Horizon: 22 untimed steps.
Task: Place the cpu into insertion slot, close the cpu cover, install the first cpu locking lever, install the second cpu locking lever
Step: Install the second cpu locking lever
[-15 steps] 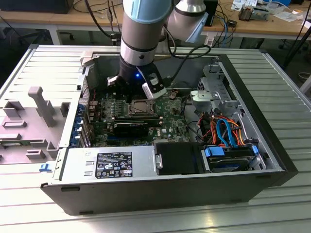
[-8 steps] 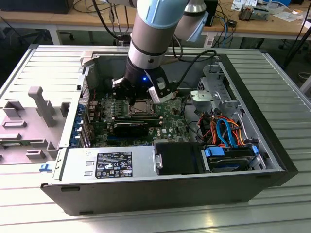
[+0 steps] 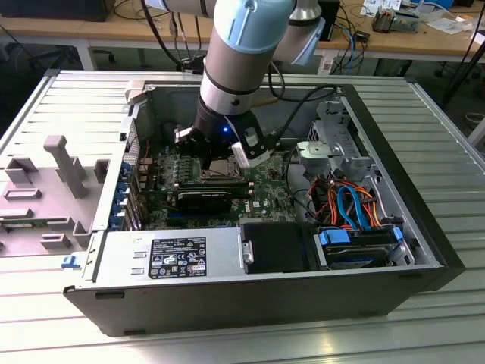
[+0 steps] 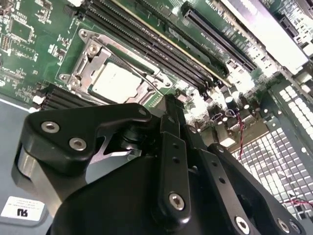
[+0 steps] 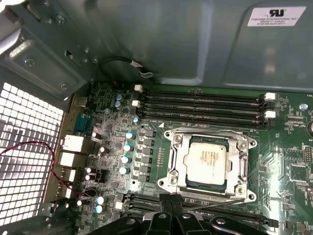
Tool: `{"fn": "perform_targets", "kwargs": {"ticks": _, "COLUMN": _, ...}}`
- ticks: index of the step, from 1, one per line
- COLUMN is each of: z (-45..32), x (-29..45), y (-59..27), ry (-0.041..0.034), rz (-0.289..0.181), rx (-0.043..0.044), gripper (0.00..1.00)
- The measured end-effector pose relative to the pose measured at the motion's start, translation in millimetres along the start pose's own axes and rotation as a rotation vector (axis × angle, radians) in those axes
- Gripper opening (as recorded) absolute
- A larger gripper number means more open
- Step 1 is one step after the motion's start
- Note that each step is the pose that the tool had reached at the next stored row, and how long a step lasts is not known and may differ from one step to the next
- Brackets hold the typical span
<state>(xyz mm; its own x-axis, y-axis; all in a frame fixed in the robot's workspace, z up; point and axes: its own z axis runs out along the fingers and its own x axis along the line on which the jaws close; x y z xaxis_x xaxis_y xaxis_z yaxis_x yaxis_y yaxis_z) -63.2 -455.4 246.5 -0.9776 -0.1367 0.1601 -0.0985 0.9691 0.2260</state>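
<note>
Setting: grey slatted metal bench, open computer case [image 3: 424, 227] lying on its side, cluttered wooden desks at the far side.
Board: green motherboard [image 3: 261, 193] on the case floor; long black memory slots [image 5: 203, 105] run beside the socket.
Arm: reaches down into the case from above, wrist just over the socket area in the exterior view.
Gripper: black gripper [image 4: 168, 110] hangs just above the board beside the socket, tip close to the socket's edge in both wrist views. Fingers look drawn together with nothing between them.
Chip: cpu [image 5: 208, 160] already sits flat in the insertion slot [image 5: 172, 166], silver top facing up.
Cover: cpu cover [image 5: 243, 161] looks lowered around the chip, its frame bordering the silver top on all sides.
Levers: thin wire levers along the frame edges; cannot tell whether either is latched.
Handling, chip: my read is light, rigid, smooth-topped and fragile underneath; the contacts in the socket would bend easily. Best held by opposite edges, kept level, no sideways drag.
Handling, cover: thin stiff sheet metal on a hinge; I'd push on the frame rim, never on the chip top.
Handling, levers: springy steel wire, likely to resist and snap back; take hold at the free bent end.
</note>
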Motion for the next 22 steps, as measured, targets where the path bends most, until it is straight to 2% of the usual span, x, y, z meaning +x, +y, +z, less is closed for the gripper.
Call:
{"fn": "perform_targets", "kwargs": {"ticks": 8, "z": 6.0, "x": -0.5, "y": -6.5, "ry": -0.0002, "rz": 0.000, "rx": -0.0003, "gripper": 0.11}}
{"fn": "perform_targets", "kwargs": {"ticks": 14, "z": 13.6, "x": -1.6, "y": -8.7, "ry": -0.0002, "rz": 0.000, "rx": -0.0002, "gripper": 0.11}}
{"fn": "perform_targets", "kwargs": {"ticks": 22, "z": 22.0, "x": 5.5, "y": -9.5, "ry": -0.0001, "rz": 0.000, "rx": -0.0002, "gripper": 0.11}}
